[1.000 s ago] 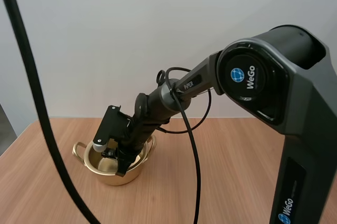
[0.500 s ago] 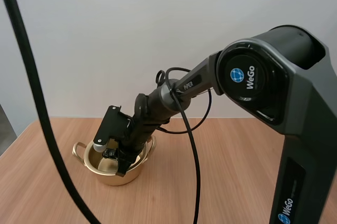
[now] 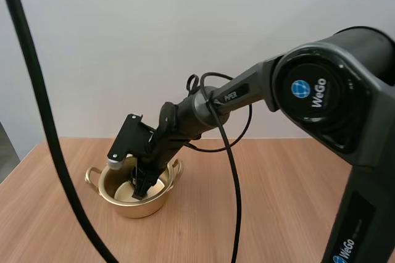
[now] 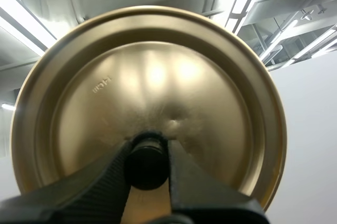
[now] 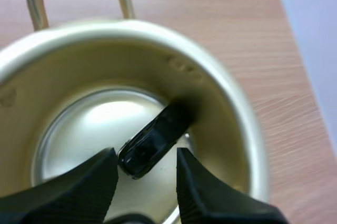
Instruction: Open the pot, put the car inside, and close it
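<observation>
The golden pot (image 3: 131,208) stands lidless on the wooden table at the left. My right gripper (image 3: 141,187) reaches down into its mouth. In the right wrist view a small black car (image 5: 156,138) lies inside the pot (image 5: 233,104), tilted, one end leaning on the inner wall. My right gripper (image 5: 145,184) hangs just above it, open, its fingers (image 5: 80,186) apart and off the car. My left gripper (image 4: 147,179) is shut on the black knob (image 4: 146,164) of the golden lid (image 4: 152,87), which it holds up in the air away from the pot.
The pot has two loop handles (image 3: 92,173), one toward the table's left edge. Bare wooden tabletop (image 3: 265,213) stretches to the right of the pot and in front of it.
My right arm has lifted slightly and its gripper has risen a little inside the pot. The pot has stayed in place.
</observation>
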